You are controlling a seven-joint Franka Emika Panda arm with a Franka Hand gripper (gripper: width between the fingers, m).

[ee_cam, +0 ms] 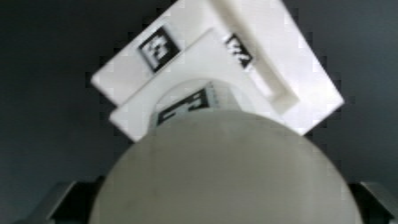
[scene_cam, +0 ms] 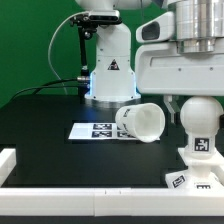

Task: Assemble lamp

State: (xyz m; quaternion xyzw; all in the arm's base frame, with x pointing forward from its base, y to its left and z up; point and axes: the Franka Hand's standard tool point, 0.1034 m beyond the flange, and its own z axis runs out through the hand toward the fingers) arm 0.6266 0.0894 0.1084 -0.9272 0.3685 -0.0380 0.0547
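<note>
Gripper [scene_cam: 199,104] at the exterior view's right edge is closed around the round bulb [scene_cam: 200,118], whose neck points down onto the blocky base [scene_cam: 190,180] at lower right. The shade [scene_cam: 140,122] lies on its side mid-frame.

We see the bulb [scene_cam: 198,117] standing on the base [scene_cam: 192,181] at the exterior view's right. Left of them the shade [scene_cam: 141,122] lies on its side, at the marker board's [scene_cam: 92,131] right end, on the table [scene_cam: 40,115].

Glossy white arm [scene_cam: 185,55], dark claw [ee_cam: 214,203], triangle sticker [scene_cam: 114,68]
</note>
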